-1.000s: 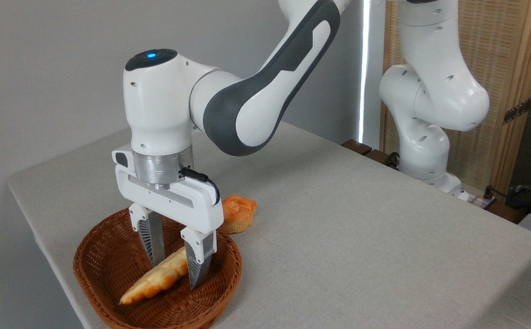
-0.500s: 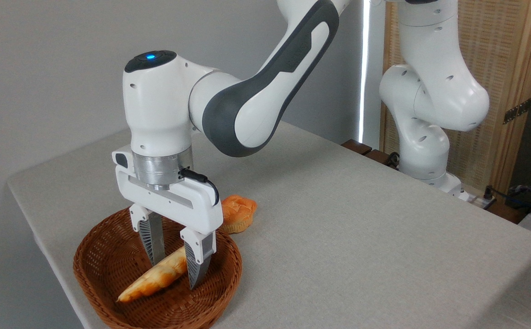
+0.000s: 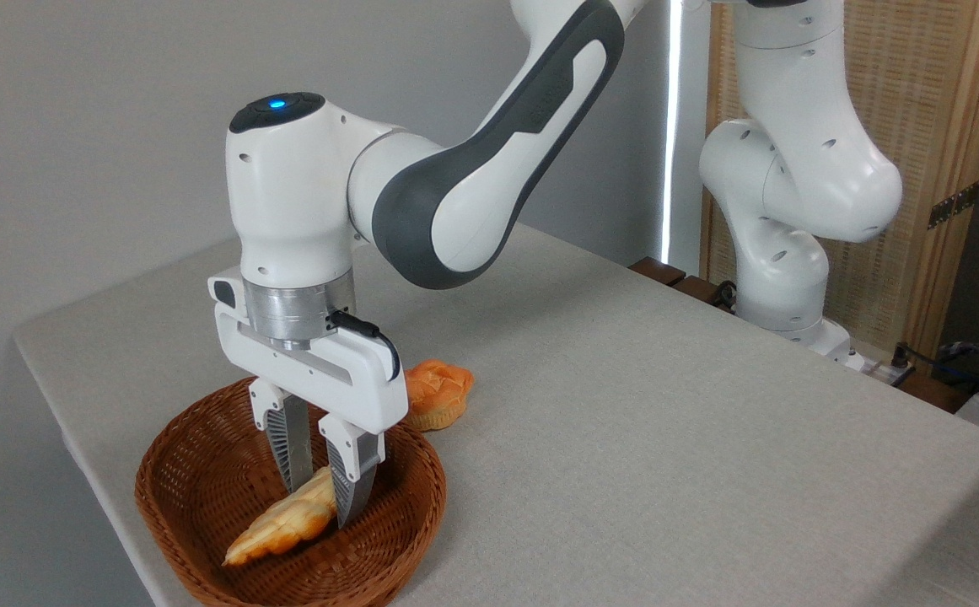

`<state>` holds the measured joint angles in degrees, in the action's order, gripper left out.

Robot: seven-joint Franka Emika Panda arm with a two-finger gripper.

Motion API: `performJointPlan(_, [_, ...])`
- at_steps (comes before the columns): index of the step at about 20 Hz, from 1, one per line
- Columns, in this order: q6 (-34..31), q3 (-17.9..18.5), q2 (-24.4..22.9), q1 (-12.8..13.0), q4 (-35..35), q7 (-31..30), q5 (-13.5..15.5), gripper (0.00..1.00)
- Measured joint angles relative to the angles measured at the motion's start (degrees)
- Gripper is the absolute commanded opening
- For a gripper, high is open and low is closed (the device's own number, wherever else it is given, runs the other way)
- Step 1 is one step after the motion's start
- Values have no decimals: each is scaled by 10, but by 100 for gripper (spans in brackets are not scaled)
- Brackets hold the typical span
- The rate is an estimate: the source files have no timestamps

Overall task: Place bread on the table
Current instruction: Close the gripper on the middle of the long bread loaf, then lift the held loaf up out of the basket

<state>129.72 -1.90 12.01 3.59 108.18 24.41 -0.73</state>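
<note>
The bread (image 3: 282, 524), a long pale loaf with golden edges, lies tilted inside the brown wicker basket (image 3: 194, 497) at the table's front left. My gripper (image 3: 320, 504) reaches down into the basket and is shut on the loaf's upper right end, one finger on each side. The loaf's lower left tip still rests on the basket floor. The grey table (image 3: 624, 438) stretches away to the right.
A small round orange bun (image 3: 437, 391) sits on the table just behind the basket's right rim. The arm's base (image 3: 784, 295) stands at the table's far right edge. The table's left and front edges lie close to the basket.
The fingers have closed inward onto the loaf's right end. The gripper's body has stayed in place. The loaf has barely moved.
</note>
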Motion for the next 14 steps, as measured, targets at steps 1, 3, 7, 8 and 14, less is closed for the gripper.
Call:
performJointPlan(1, [0, 0, 0, 0, 0, 2, 0, 54])
performJointPlan(3, [0, 0, 0, 0, 0, 2, 0, 52])
performJointPlan(7, [0, 0, 0, 0, 0, 3, 0, 47])
performJointPlan(8, [0, 0, 0, 0, 0, 3, 0, 47])
performJointPlan(14, [0, 0, -2, 0, -1, 4, 0, 41])
